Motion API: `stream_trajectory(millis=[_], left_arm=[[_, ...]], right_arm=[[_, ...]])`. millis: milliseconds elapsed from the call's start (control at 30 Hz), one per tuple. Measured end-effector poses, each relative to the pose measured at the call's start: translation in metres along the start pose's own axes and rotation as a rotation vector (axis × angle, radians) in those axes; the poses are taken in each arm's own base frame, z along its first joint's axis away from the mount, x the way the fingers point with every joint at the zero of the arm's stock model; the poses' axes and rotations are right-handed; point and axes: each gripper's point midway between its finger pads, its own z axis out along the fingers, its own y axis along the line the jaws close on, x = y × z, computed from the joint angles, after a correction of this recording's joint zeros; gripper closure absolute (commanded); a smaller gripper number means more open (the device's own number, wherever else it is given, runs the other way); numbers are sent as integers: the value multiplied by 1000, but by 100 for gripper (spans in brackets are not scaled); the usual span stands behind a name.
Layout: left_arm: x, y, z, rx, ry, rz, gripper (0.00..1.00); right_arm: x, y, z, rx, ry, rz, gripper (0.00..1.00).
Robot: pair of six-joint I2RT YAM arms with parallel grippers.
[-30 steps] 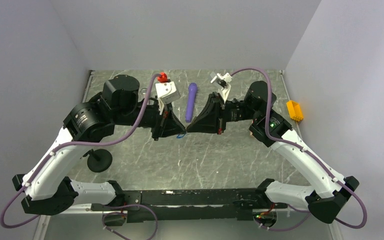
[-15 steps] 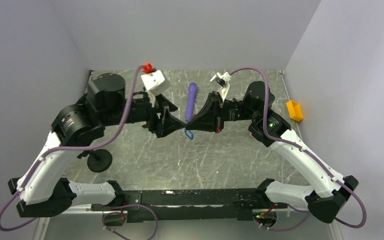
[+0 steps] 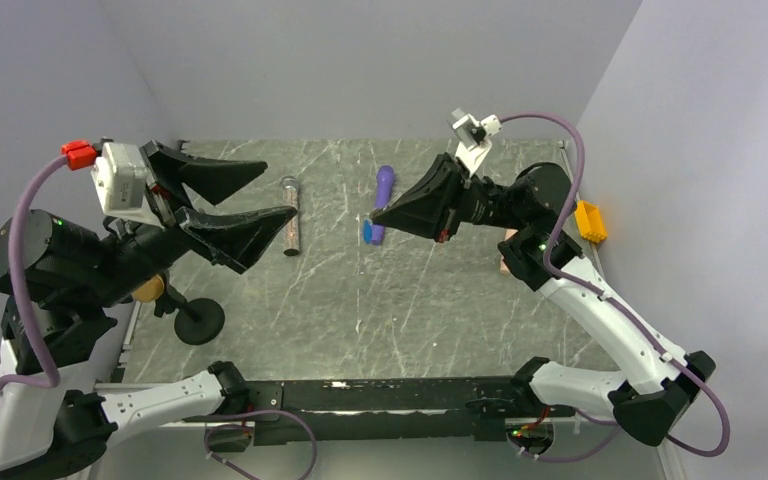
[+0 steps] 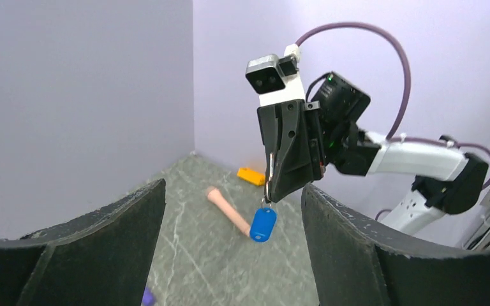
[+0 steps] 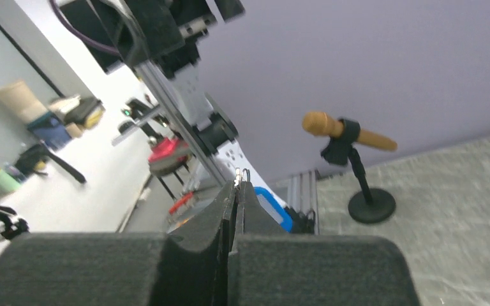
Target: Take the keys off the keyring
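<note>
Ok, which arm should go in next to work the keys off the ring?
Probably left. The right gripper is shut on the keyring, which hangs from it in the air, so it is busy. The left gripper is open, empty and faces the ring from a distance.

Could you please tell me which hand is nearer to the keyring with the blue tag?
Right. The right hand is shut on the keyring, which dangles just below it. The left hand stands open well away to the left, touching nothing.
</note>
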Motion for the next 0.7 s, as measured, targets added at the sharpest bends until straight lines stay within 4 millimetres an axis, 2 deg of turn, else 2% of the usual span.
stream_trajectory(millis=[133,267,533,700], left_arm=[[-12,-2,4,9,-70,-29,19],[-12,-7,13,36,-104,-76,20],[-5,-21,38,124,-175,-219,27],[-11,-26,54,161,-227,-282,31]], right_arm=[[-27,16,8,-84,-92,20,100],[-48,28,13,-162,-167,42,100],[-79,52,13,-272,-268,66,100],[-89,63,9,-306,-311,56,100]])
